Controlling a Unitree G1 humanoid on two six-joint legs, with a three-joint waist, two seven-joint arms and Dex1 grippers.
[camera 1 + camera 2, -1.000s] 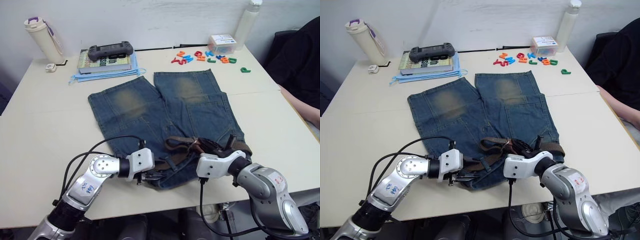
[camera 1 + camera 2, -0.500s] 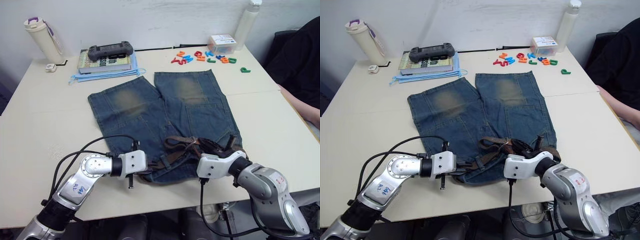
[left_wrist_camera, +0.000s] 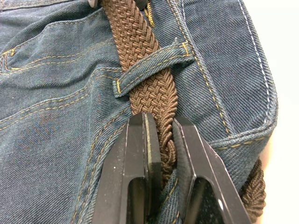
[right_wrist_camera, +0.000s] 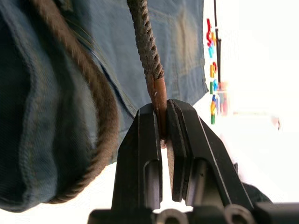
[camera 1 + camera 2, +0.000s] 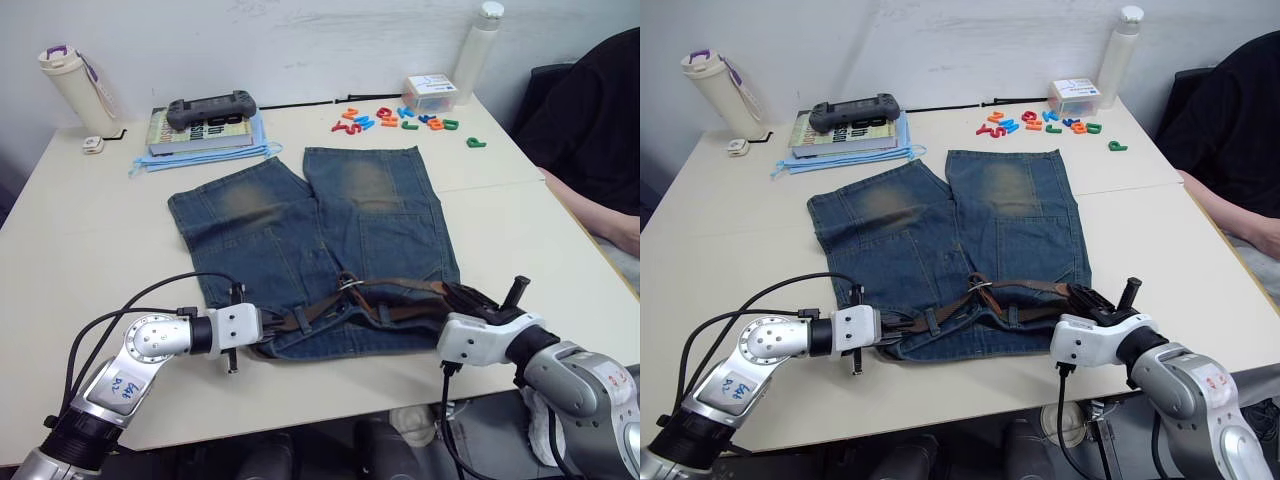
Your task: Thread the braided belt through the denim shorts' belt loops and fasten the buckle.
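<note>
Denim shorts (image 5: 310, 235): faded blue, yellowish patches, flat on table (image 5: 90, 240) | Braided belt (image 3: 149, 70): dark brown weave, under a belt loop (image 3: 149, 65) along the waistband | Your left end effector (image 3: 161, 135) pinches the braid | Your right end effector (image 4: 163, 126) clamps the tan leather tip.

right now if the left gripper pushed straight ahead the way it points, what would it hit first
Likely the belt loop just ahead of the left gripper. Its jaws are shut on the braided belt, which passes under that loop on the denim shorts.
</note>
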